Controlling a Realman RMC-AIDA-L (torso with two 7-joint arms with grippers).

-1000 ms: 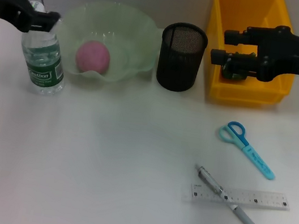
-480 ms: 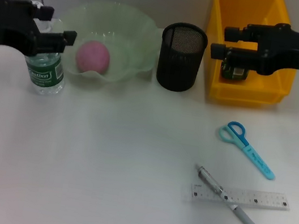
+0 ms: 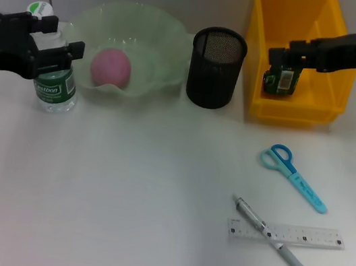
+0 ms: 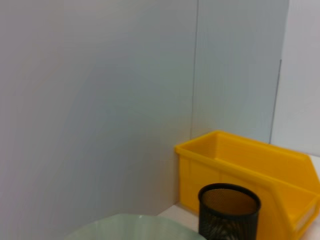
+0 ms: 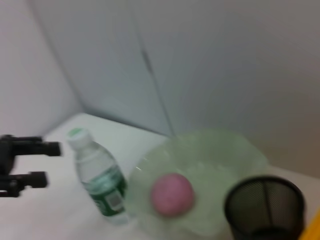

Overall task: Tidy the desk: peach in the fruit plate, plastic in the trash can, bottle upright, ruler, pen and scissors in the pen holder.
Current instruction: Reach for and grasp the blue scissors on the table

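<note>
desk [image 3: 116,218] — bottle [image 3: 54,78] in front of left claw [image 3: 65,53]

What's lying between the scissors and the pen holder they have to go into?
Nothing visible: bare table separates the scissors from the pen holder. The pen and ruler lie nearer the robot, off that path.

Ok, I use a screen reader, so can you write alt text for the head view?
A white desk seen from above: the left gripper is at an upright water bottle beside a green plate holding a peach. The right gripper is over a yellow bin; scissors, a pen and a ruler lie loose near a mesh pen holder.
</note>
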